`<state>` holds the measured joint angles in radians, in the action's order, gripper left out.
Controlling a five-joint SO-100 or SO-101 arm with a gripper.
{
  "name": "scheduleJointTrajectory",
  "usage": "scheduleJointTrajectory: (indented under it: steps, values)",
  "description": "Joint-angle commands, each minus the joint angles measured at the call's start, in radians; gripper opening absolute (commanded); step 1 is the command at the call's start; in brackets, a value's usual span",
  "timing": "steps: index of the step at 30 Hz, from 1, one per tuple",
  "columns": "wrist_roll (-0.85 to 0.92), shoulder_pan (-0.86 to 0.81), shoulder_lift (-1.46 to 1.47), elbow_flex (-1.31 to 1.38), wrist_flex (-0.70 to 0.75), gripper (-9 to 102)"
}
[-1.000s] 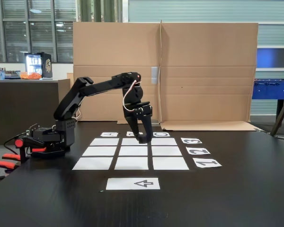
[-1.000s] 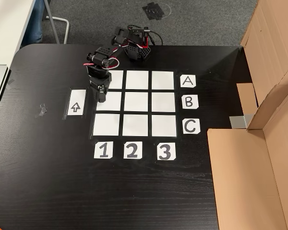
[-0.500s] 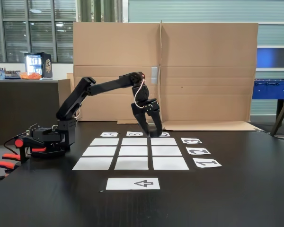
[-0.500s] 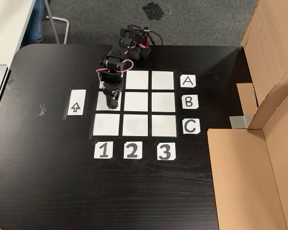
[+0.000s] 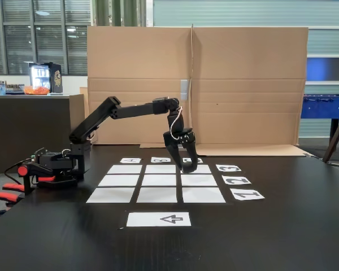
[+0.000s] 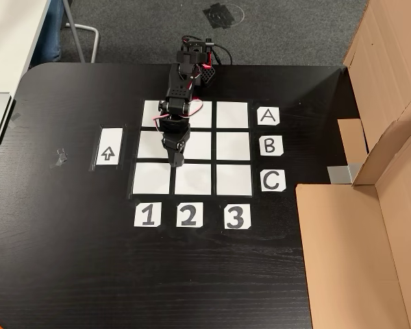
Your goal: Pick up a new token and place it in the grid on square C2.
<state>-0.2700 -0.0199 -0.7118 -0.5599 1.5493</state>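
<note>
One arm stands on a black table (image 6: pixel 68 274), its base at the table's far edge in the top-down fixed view. The arm reaches out over the grid (image 6: pixel 192 147), which counts nine white rectangles in three rows of three. Six labels edge it: A (image 6: pixel 267 116), B (image 6: pixel 270 145) and C (image 6: pixel 272 181) down one side, and 1 (image 6: pixel 147 215), 2 (image 6: pixel 188 215) and 3 (image 6: pixel 236 216) along another. One more paper strip with a black arrow (image 6: pixel 107 147) lies apart from the grid on the side opposite the letters.

The gripper (image 6: pixel 175 162) points down. In the top-down view its tip sits at the seam between rows B and C, near the line between columns 1 and 2. In the front fixed view the gripper (image 5: pixel 185 167) hangs above the far row of the grid, its two fingers spread a little apart at the tips. The token is most likely between them. Square C2 (image 6: pixel 194 179) lies bare and white just beside the gripper tip. All rectangles that the arm does not cover are blank.

Two cardboard sheets stand behind the table in the front view, joined into one wall (image 5: pixel 243 84).
</note>
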Motion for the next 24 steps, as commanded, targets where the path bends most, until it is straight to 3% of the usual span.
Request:
scheduleJointTrajectory:
  steps: [1,24]
  values:
    - [-0.014,0.014,0.020,0.091,-0.011,-1]
    - [-0.031,0.097,0.075,0.106,-0.069,-1]
